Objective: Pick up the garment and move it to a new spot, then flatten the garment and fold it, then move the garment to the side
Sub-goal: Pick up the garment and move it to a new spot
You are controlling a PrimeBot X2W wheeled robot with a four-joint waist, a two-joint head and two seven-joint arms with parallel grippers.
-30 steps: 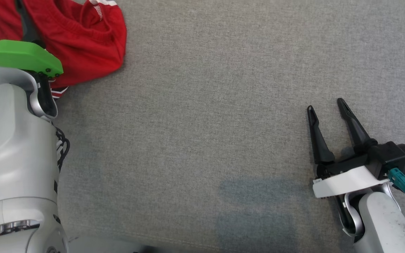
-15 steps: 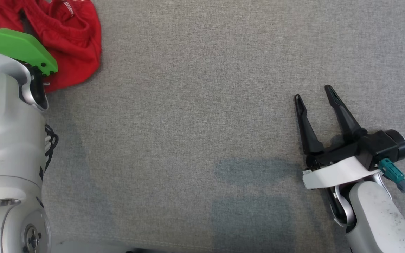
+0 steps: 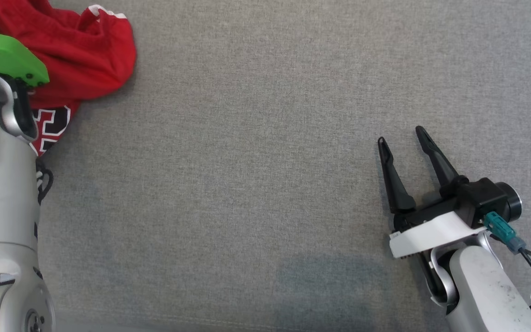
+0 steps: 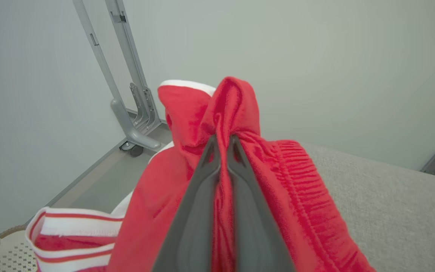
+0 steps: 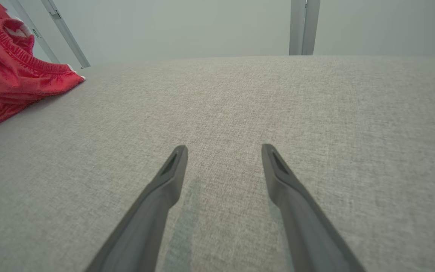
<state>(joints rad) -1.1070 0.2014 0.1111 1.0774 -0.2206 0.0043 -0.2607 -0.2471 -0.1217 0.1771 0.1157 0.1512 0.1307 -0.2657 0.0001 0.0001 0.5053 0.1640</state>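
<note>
Tightly, left gripper (image 4: 223, 140) pinches a raised garment (image 4: 285, 177) fold — right gripper (image 3: 401, 139) points forward, spread, empty.

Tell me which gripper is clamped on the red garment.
The left gripper: its fingers pinch a fold of the red garment, while the right gripper stands open above the grey surface.

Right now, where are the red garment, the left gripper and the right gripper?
red garment (image 3: 90, 50): head view, on the bunched red cloth.
left gripper (image 4: 223, 139): left wrist view, between its fingers' tips, pinching cloth.
right gripper (image 5: 224, 148): right wrist view, between its spread fingers' tips.
</note>
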